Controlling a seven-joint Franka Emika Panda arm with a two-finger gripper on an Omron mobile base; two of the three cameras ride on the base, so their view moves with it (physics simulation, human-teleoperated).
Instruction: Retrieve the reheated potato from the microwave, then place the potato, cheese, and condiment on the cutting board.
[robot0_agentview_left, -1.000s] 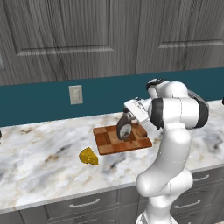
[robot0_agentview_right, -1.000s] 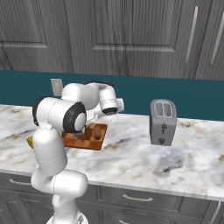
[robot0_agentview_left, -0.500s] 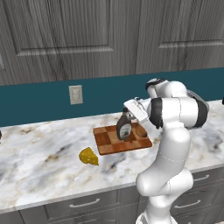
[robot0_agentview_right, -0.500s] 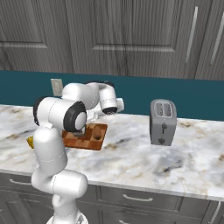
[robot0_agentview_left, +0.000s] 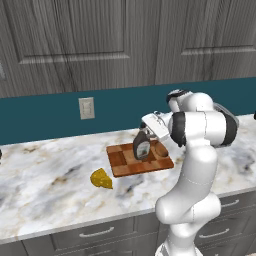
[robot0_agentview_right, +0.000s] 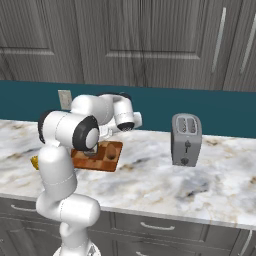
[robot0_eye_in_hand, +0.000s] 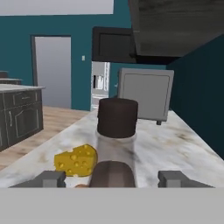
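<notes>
A: On the cutting board (robot0_agentview_left: 140, 159), toward its right half, the condiment (robot0_agentview_left: 141, 148) is seen standing upright, with the potato (robot0_agentview_left: 160, 149) just beside it on the right.

B: And the claw (robot0_eye_in_hand: 112, 179)?

A: Its two tips are spread wide in the hand view, one on either side of the bottle, with a gap left on each side. Nothing is gripped; the bottle looks to have been set down.

B: Then what remains?

A: The cheese (robot0_agentview_left: 101, 178). It is found on the counter (robot0_agentview_left: 45, 175), off the board, near its left front corner and apart from it.

B: Which way from the claw?

A: To the left and nearer the counter's front edge in the left base view; in the hand view it is seen past the bottle, at its left.

B: So the bottle stands between?

A: Nearly. A lift clear of the black cap is probably needed first, or the bottle may be tipped. The wedge's long axis runs roughly left to right in the hand view.
</notes>
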